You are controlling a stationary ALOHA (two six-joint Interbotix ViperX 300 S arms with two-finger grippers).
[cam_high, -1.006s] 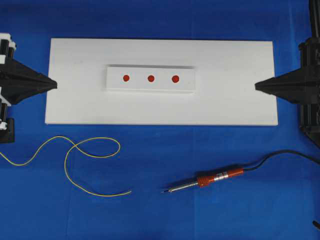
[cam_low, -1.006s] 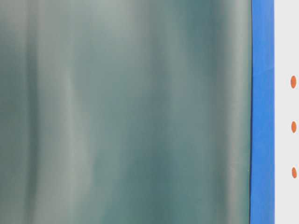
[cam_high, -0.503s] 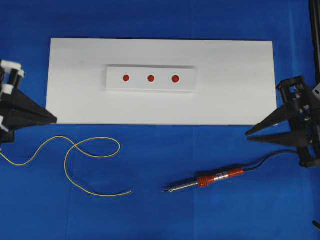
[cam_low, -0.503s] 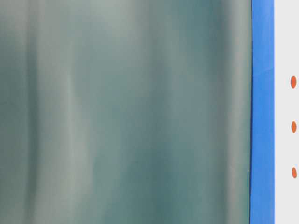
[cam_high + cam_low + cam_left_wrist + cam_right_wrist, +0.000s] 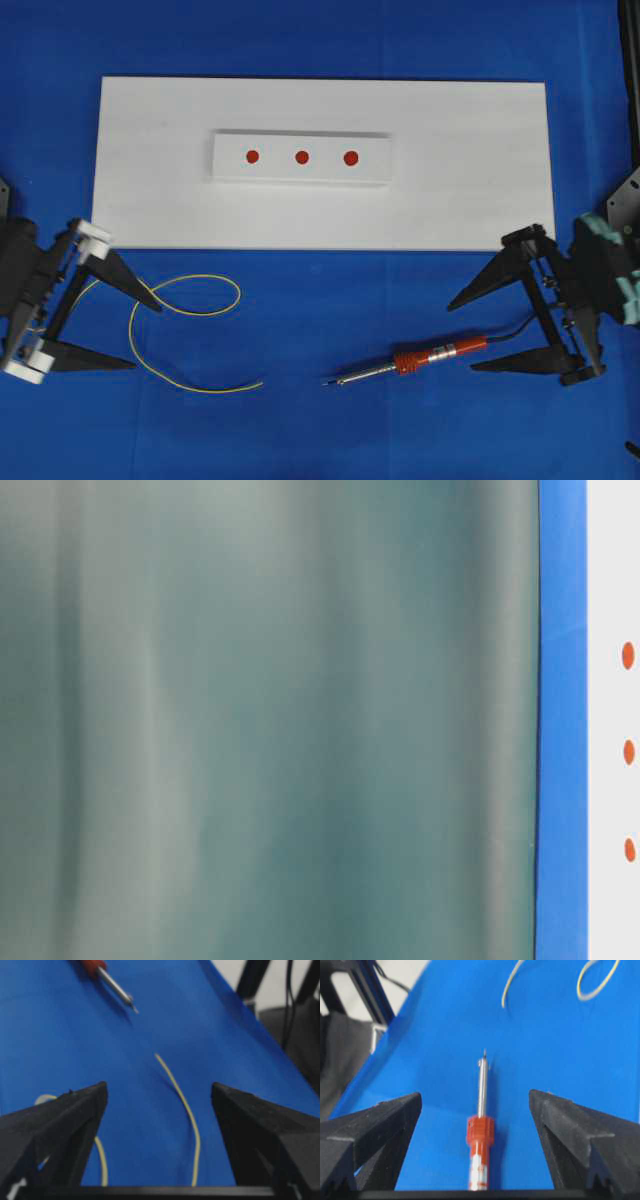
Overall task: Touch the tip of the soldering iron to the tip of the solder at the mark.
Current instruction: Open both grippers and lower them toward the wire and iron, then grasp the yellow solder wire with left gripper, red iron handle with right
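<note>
Here, soldering iron between spread right claw.

My left gripper jaws wide apart; solder on blue cloth between them; soldering iron tip beyond.

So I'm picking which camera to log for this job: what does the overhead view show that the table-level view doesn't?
Only the overhead view shows the soldering iron and the solder lying apart on the blue cloth, with the left end effector open by the solder and the right end effector open by the iron's handle. Only the table-level view shows a blurred grey-green surface filling most of the frame. Both show blue cloth, the white board and its three red marks.
</note>
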